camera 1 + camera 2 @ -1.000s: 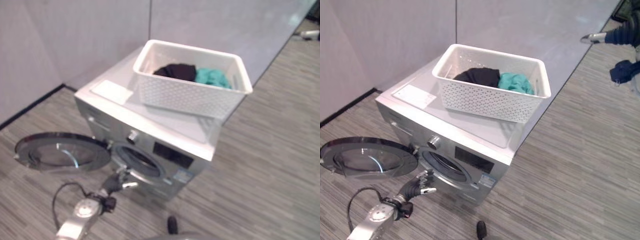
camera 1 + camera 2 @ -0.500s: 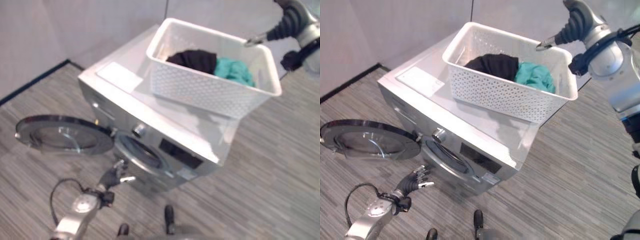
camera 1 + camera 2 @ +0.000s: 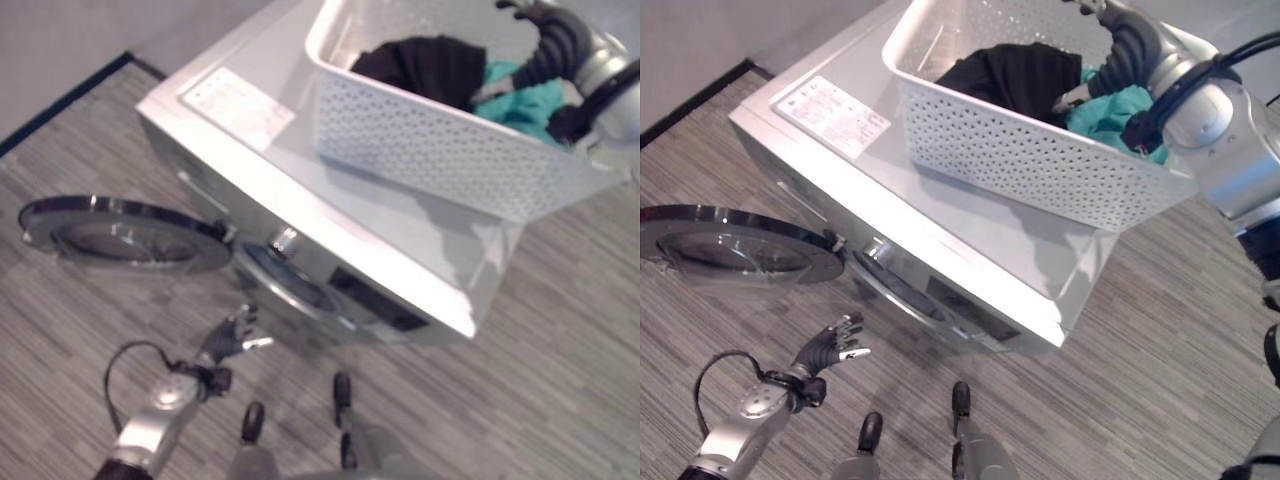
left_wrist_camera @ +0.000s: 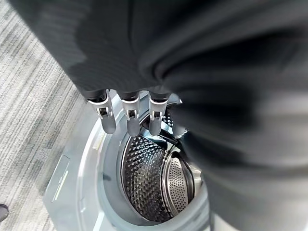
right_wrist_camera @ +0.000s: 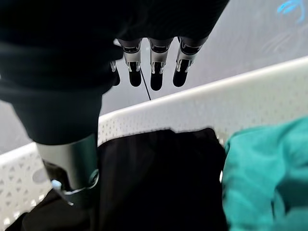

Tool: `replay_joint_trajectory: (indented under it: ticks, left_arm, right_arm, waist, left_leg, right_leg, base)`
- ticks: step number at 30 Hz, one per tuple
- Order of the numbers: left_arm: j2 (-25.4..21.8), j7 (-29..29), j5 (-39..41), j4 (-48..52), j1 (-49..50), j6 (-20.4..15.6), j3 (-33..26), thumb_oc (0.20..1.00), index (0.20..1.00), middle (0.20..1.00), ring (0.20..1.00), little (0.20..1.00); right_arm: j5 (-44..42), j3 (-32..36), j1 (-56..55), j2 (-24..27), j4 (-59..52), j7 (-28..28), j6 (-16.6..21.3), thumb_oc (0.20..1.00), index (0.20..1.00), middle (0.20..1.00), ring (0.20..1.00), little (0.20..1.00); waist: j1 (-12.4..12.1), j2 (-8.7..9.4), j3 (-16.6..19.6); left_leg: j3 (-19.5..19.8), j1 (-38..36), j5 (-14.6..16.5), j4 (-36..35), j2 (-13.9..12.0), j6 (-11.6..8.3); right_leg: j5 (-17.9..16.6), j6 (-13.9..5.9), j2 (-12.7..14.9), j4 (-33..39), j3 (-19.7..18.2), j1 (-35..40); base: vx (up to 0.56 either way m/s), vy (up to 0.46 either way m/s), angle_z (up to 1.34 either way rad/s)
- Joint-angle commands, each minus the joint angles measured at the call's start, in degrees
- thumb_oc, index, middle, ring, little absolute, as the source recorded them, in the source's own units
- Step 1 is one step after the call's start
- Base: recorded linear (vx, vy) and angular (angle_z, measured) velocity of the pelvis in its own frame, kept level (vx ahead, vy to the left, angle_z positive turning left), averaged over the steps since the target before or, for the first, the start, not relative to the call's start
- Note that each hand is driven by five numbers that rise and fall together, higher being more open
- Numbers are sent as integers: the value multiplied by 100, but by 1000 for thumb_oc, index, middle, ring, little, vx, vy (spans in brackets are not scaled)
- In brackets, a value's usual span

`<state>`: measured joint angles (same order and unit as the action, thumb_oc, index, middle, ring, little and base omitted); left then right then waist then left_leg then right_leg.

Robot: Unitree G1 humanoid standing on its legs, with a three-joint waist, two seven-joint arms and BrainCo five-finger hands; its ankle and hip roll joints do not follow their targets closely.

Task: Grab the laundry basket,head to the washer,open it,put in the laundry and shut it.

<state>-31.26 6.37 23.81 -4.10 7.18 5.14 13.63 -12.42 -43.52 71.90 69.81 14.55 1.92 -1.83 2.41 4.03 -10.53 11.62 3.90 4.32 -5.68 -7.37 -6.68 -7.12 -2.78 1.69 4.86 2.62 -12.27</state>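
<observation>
Left hand (image 3: 836, 343) low, right hand (image 5: 153, 67) raised, fingers straight.

The grey wood-grain floor (image 3: 1160, 330) carries a silver front-loading washing machine (image 3: 940, 290), which stands near the pale wall. The washer's flat top (image 3: 920, 175) bears a white perforated laundry basket (image 3: 1040, 165) set toward its right end, one corner jutting past the top's edge. A white printed label (image 3: 832, 112) lies flat on the top at its left end, apart from the basket. The machine's round glass door (image 3: 730, 247) hangs swung wide open to the left, above the floor.
</observation>
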Motion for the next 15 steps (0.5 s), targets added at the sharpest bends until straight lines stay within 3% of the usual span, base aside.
replay_joint_trajectory:
  ticks: [1, 6, 15]
  left_arm:
    - [-151, -13, 135, 385, -78, -331, 154, 1000, 1000, 1000, 1000, 1000]
    - [-171, -1, 194, 391, 26, -369, 175, 1000, 1000, 1000, 1000, 1000]
    - [-432, 89, 334, 374, 187, -450, 327, 1000, 1000, 1000, 1000, 1000]
  right_arm:
    - [-255, -190, 799, 85, 123, 32, 40, 1000, 1000, 1000, 1000, 1000]
    - [-617, -752, 1049, -89, 363, 302, 87, 1000, 1000, 1000, 1000, 1000]
    - [-1322, -2666, 2413, 48, 930, 763, 100, 1000, 1000, 1000, 1000, 1000]
  waist:
    - [-165, -5, 66]
    - [-247, 0, 3]
    - [-373, -14, -98]
  left_leg:
    - [-360, -466, 32, 68, -251, 263]
    - [-330, -390, -36, 68, -267, 232]
    - [-221, -131, -304, 68, -357, 103]
  right_leg:
    - [179, -449, 264, -926, -153, -901]
    - [167, -447, 259, -955, -121, -987]
    - [195, -450, 266, -1010, 60, -1156]
  base:
    - [0, 0, 0]
    - [-5, -4, 1]
    - [0, -25, 5]
